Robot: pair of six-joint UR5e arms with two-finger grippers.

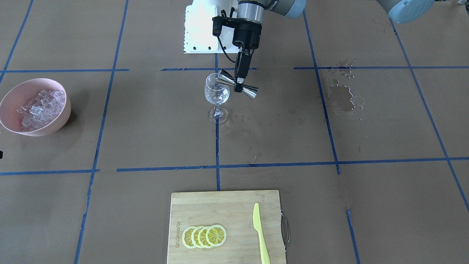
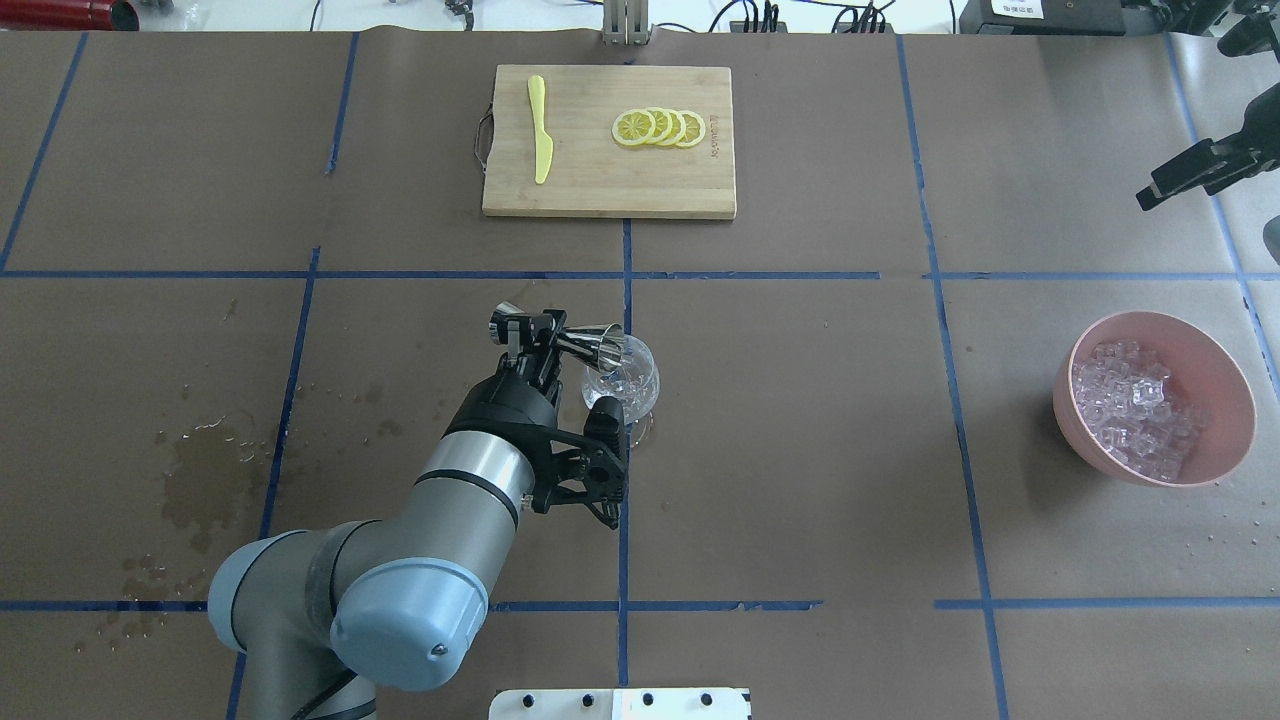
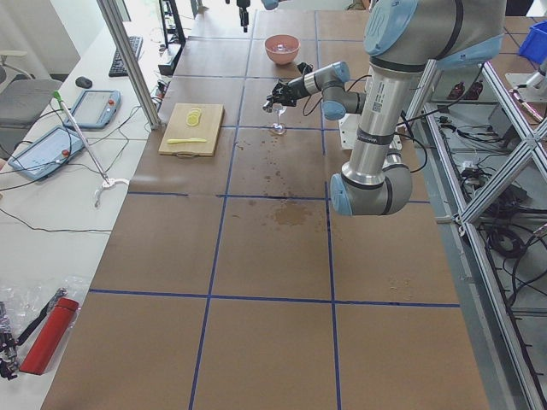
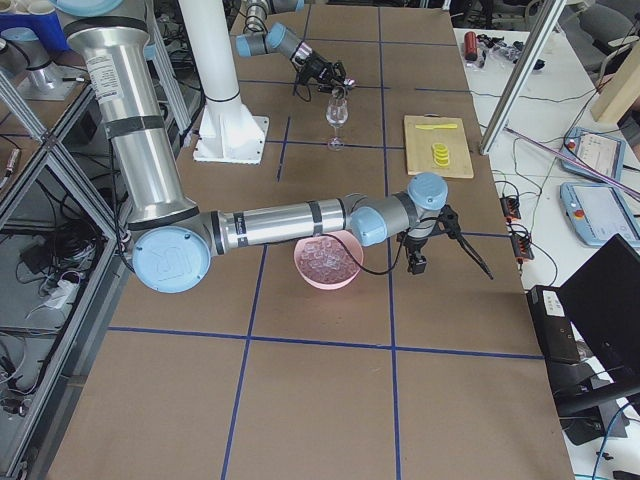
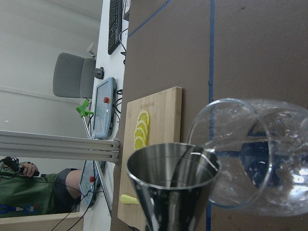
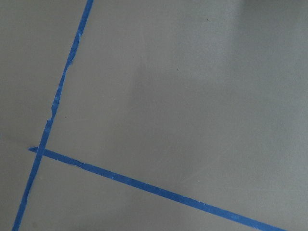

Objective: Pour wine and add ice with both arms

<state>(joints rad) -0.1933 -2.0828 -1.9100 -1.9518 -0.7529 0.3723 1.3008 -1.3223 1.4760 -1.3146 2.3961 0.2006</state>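
Left pincer (image 2: 522, 340) clamped the jigger (image 2: 598, 347), tipped over glass (image 2: 625, 390); pour looked underway. Ice (image 2: 1135, 405) sat in bowl (image 2: 1225, 400), glass's 3 o'clock. Right pincer (image 2: 1200, 165): empty; couldn't tell whether open.

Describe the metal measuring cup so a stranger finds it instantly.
Start at the middle of the table, where a clear stemmed wine glass stands. Tipped sideways over its rim is the jigger, pinched at its waist by the left hand. Unlike the glass, it is mirror-bright steel: two cones joined point to point.
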